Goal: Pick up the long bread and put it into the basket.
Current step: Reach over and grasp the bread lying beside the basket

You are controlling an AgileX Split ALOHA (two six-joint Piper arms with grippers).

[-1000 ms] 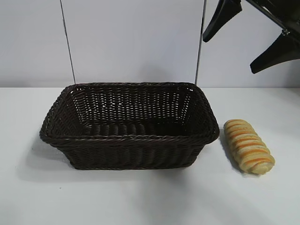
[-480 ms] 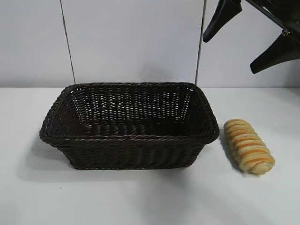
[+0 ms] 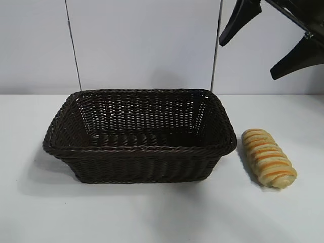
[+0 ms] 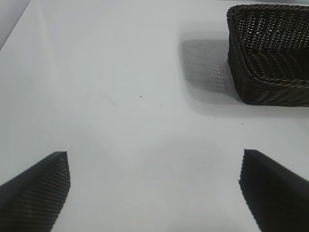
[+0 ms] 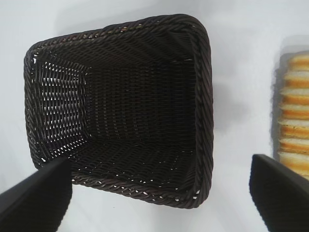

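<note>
The long bread [image 3: 269, 158], golden-tan with orange-brown ridges, lies on the white table just right of the basket [image 3: 140, 150], apart from it. The basket is dark brown wicker and holds nothing. My right gripper [image 3: 248, 45] hangs open high at the upper right, above the basket's right end and the bread. In the right wrist view its gripper [image 5: 161, 198] is open over the basket [image 5: 203, 96], with the bread [image 5: 294, 116] at the picture's edge. My left gripper [image 4: 154, 193] is open over bare table; a basket corner [image 4: 270, 87] shows beyond it. The left arm is out of the exterior view.
The white table [image 3: 162, 212] spreads in front of and on both sides of the basket. A pale wall [image 3: 147, 45] with two thin vertical rods stands behind it.
</note>
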